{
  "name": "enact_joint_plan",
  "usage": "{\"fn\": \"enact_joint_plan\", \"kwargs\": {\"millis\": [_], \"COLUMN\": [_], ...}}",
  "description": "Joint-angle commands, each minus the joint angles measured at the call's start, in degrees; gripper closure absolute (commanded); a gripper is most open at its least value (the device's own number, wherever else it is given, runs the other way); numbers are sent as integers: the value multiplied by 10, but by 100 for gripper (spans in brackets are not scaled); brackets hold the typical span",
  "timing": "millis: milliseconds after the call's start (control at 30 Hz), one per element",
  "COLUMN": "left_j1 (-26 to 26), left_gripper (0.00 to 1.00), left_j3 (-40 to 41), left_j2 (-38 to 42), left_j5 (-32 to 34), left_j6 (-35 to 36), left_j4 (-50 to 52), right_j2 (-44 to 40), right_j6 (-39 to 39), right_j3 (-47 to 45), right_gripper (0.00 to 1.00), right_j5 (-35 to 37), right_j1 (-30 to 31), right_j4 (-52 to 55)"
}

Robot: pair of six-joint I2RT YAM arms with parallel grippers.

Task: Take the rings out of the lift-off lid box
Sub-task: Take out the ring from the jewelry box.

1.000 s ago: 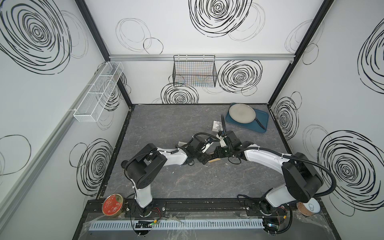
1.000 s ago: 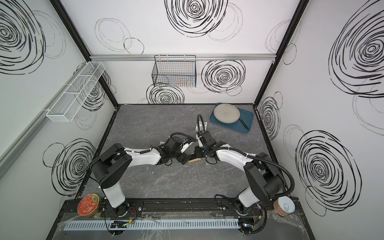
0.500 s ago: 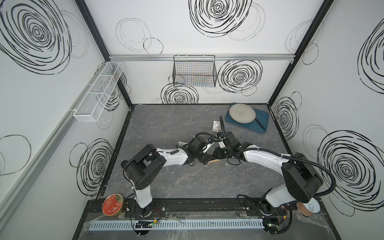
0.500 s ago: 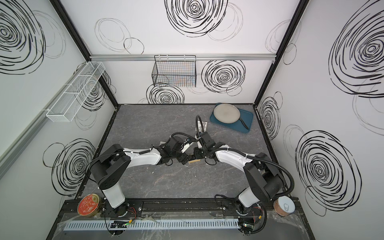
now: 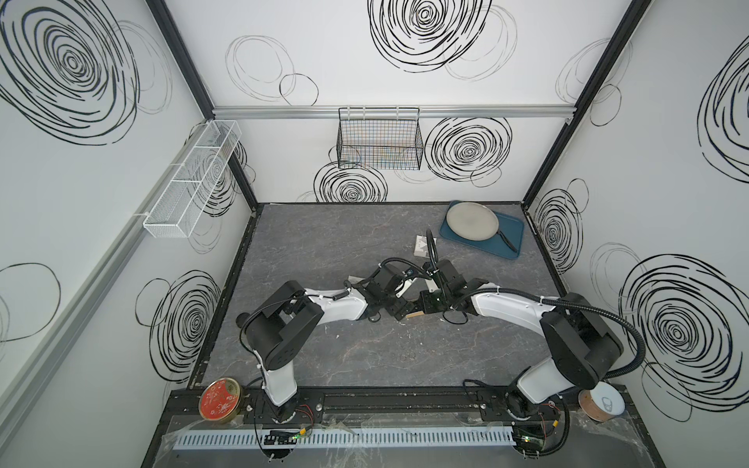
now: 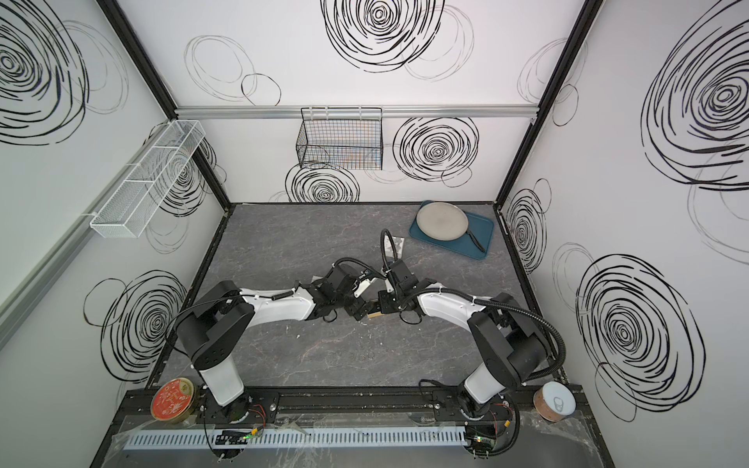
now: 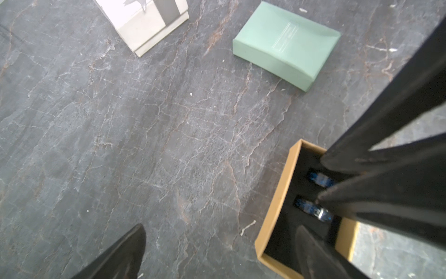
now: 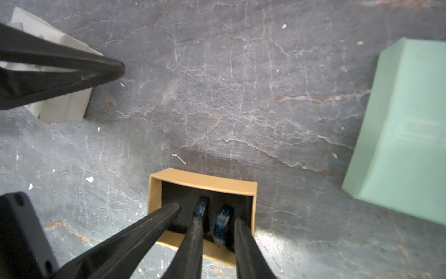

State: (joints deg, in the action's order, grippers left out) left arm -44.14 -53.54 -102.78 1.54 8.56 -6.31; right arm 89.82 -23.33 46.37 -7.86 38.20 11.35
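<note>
Along the front edge, off the worktop, you have a round red tin by the left arm's base and a brown roll with a white top by the right arm's base. A little in from the front edge of the dark grey marbled worktop, what look like a few tiny thin rings lie loose, too small to count.

About the middle of the worktop sits the open kraft-brown cardboard box with a black foam lining, and both your grippers meet at it. Your right gripper reaches into the box, its jaws drawn partly together on either side of a dark glitter ring standing on edge. A sliver of foam shows between that ring and one finger, so it is not clamped. The second glitter ring stands just outside those jaws, beside a fingertip. Your left gripper is spread wide and holds nothing. One of its fingers dips into the box by the wall, and the other stands well clear.

Near the box lies a closed mint-green rectangular box, and farther back a white box with a grey ribbon. At the far right corner a round grey pan rests on a dark blue tray. A black wire basket hangs on the back wall.
</note>
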Motion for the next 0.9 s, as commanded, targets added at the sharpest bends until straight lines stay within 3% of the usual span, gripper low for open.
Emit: {"fn": "enact_joint_plan", "kwargs": {"millis": [0,267,867], "left_j1": [-1,1,4], "left_gripper": [0,0,0], "left_j3": [-19,-36,-71], "left_j2": [-11,-29,-66], "left_j5": [3,2,-22], "left_j6": [1,1,5], "left_j4": [-2,13,61], "right_j2": [12,31,14], "right_j6": [-10,-8,0], "right_j3": [5,20,18], "right_gripper": [73,76,100], "right_j5": [3,11,0], "right_j1": [5,9,11], "right_j4": [-1,10,-1]}}
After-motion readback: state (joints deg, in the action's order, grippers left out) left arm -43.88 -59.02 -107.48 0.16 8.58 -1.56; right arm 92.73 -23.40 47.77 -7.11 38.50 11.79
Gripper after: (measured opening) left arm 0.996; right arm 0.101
